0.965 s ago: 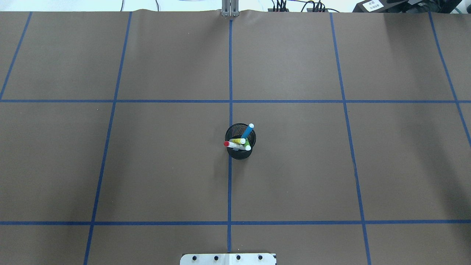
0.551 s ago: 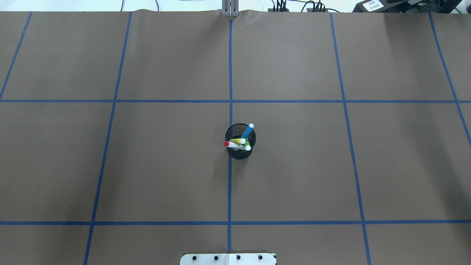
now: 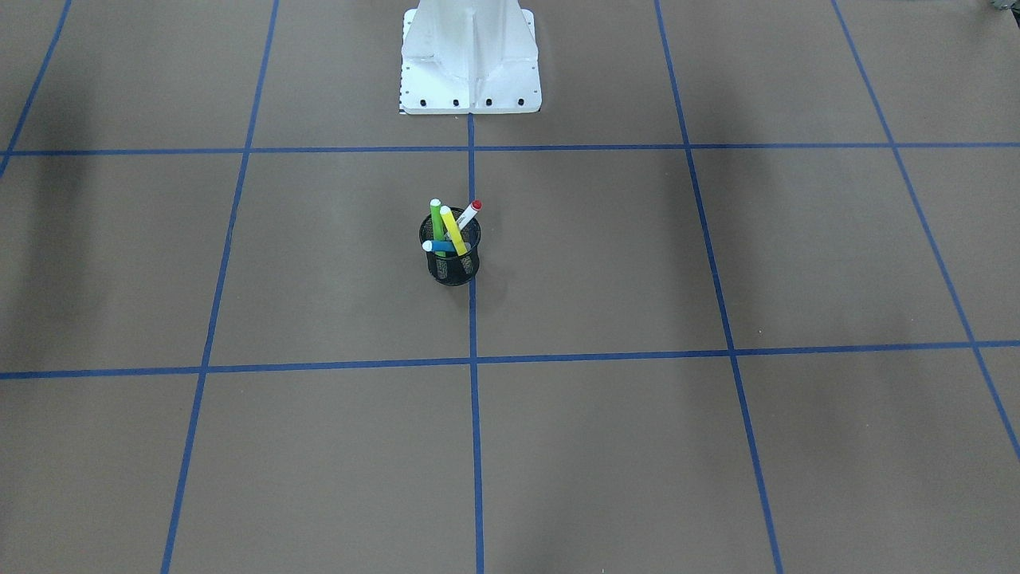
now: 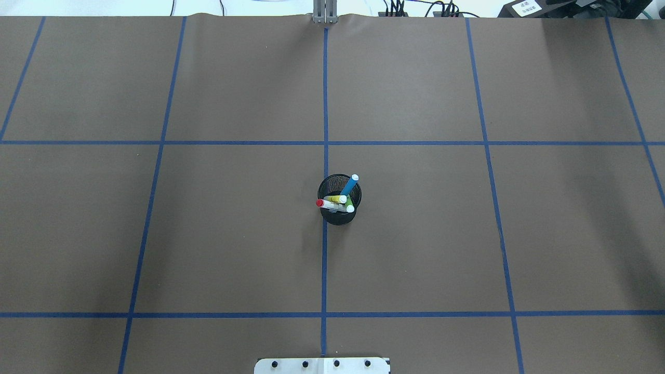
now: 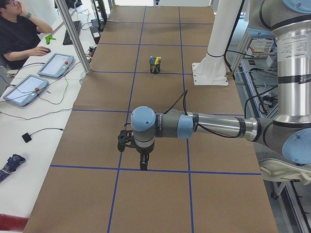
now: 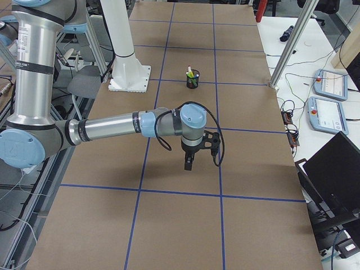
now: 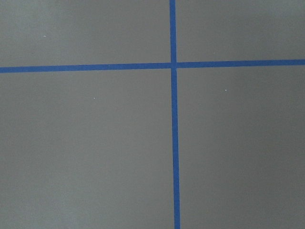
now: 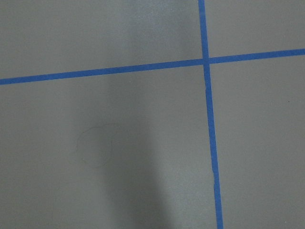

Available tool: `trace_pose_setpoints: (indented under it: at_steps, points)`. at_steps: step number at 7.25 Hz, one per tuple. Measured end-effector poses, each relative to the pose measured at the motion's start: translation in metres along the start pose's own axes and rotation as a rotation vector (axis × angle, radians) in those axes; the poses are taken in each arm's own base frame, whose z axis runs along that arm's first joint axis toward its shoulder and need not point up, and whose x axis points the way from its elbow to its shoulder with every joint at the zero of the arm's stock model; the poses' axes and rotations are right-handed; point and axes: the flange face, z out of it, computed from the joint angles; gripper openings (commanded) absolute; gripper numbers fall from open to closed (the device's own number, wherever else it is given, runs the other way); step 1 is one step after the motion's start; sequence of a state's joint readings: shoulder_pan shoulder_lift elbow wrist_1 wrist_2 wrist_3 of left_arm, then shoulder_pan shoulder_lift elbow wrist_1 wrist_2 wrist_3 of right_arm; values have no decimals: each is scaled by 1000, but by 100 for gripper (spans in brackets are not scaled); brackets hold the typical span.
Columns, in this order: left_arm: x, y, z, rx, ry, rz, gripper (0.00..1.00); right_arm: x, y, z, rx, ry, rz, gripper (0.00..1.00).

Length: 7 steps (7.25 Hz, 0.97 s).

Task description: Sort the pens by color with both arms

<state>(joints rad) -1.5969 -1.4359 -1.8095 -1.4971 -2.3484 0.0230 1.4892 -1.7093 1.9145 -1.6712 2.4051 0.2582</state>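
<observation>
**Front-facing view.** All four pens stand in the black mesh cup (image 3: 453, 269), which sits on the central tape line (image 3: 472, 319) in front of my white base (image 3: 470, 56).
- The green pen (image 3: 437, 219) and yellow pen (image 3: 453, 229) lean side by side, tips toward the base.
- The white pen with the red cap (image 3: 468, 214) tilts out over the rim.
- The blue pen (image 3: 440, 246) leans toward the operators' side.

Neither arm shows here. The colours share one holder, so I judge that sorting has not begun.

**Overhead view.** The cup is near the table's middle, and the pen tips fan out in different directions. I judge this gives each pen a separate top to grasp. No arm is in frame.

**Left-side view.** My left arm (image 5: 214, 126) stretches high over the table (image 5: 160, 204). The left gripper (image 5: 143, 162) points straight down, high above the table and well apart from the cup. I cannot tell from this angle how far the jaws are parted, and I see no pen at it. A person (image 5: 19, 34) sits at the side desk.

**Right-side view.** My right arm (image 6: 107, 128) takes the matching pose at the other end. The right gripper (image 6: 188, 163) points down, well apart from the cup. Its opening cannot be judged here either.

**Wrist views.** Each shows only brown table cover and a tape crossing, with no fingers and no pen. I judge both arms are in a waiting posture that leaves the cup unobstructed.
</observation>
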Motion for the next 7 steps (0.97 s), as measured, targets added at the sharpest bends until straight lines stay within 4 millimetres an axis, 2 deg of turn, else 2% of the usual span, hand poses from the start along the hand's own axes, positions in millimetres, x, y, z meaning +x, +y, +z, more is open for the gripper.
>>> trace_pose_setpoints:
  at_steps: [3,6,7]
  points:
    - [0,0,0,1,0,1,100,-41,-23,-20,-10,-6,114,100]
    - [1,0,-1,2,0,1,100,-77,-33,-16,-27,-9,130,100]
    - [1,0,-1,2,0,1,100,-100,-42,-16,-31,-14,139,100]
